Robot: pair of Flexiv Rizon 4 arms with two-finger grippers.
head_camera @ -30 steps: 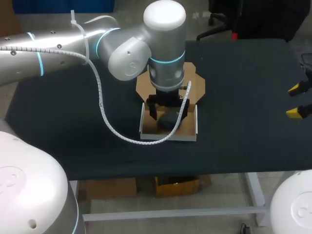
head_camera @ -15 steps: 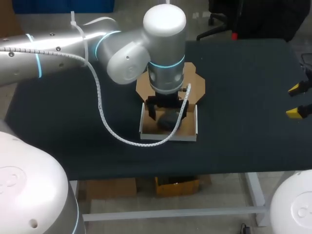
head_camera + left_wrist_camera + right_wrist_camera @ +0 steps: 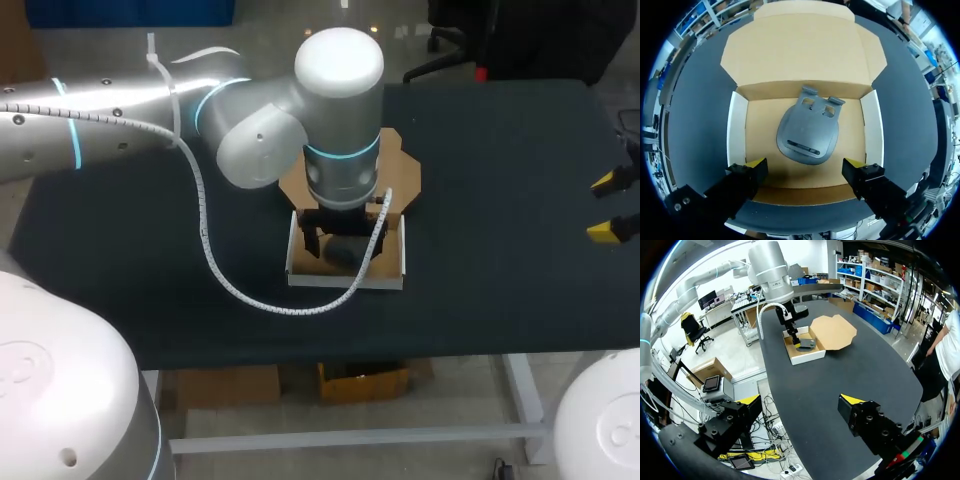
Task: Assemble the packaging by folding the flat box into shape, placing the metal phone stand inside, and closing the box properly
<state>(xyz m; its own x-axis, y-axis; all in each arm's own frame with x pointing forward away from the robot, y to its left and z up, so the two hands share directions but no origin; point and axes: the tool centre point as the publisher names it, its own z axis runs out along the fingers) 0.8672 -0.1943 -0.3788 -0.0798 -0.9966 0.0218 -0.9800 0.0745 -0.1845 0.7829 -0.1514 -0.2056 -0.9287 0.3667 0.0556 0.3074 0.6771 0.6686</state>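
Phone stand lies flat in the box — my left gripper, spread wide above it, has edged toward the box's front wall.

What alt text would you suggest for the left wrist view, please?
A grey phone stand lies flat on the floor of an open cardboard box, its lid folded back on the dark table. The jaws stand open by the box's nearest wall, holding nothing.
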